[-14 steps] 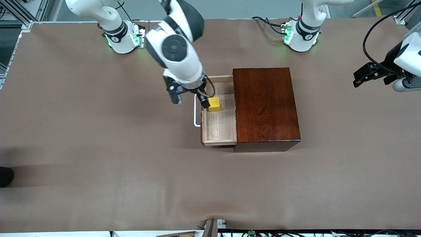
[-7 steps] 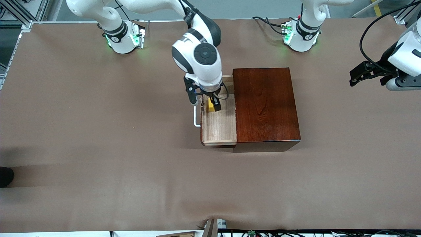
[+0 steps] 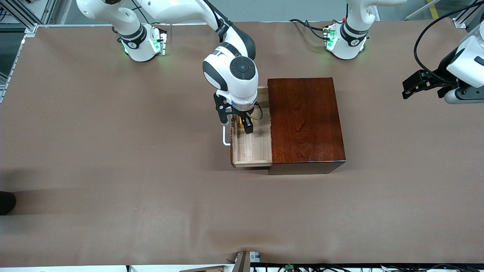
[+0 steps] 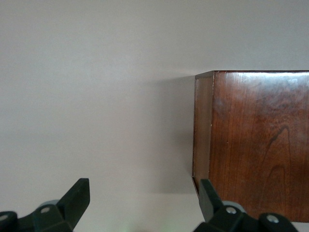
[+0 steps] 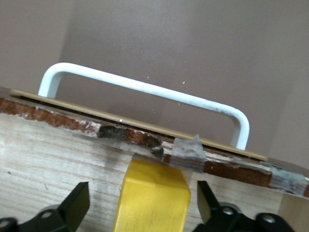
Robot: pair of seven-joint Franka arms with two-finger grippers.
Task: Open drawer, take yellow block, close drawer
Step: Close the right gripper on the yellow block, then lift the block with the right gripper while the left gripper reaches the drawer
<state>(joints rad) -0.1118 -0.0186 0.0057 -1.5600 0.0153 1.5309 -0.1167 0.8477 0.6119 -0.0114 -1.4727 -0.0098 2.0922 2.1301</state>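
The drawer (image 3: 252, 148) of pale wood is pulled out of the dark reddish-brown box (image 3: 305, 121), with its white handle (image 3: 225, 136) toward the right arm's end of the table. The yellow block (image 3: 239, 121) lies in the drawer, mostly hidden by my right gripper (image 3: 242, 123). In the right wrist view the right gripper (image 5: 143, 203) is open, with a finger on each side of the yellow block (image 5: 152, 198), just inside the drawer's front wall and handle (image 5: 145, 89). My left gripper (image 3: 412, 86) is open and empty, and waits over the table at the left arm's end.
The left wrist view shows the left gripper (image 4: 143, 203) over bare table, with the box's end (image 4: 256, 140) ahead of it. The brown table cover (image 3: 113, 170) stretches wide around the box. Both arm bases stand along the table's back edge.
My right gripper has moved over the drawer and come down to straddle the yellow block, which it now mostly hides. The left arm shifted only slightly.
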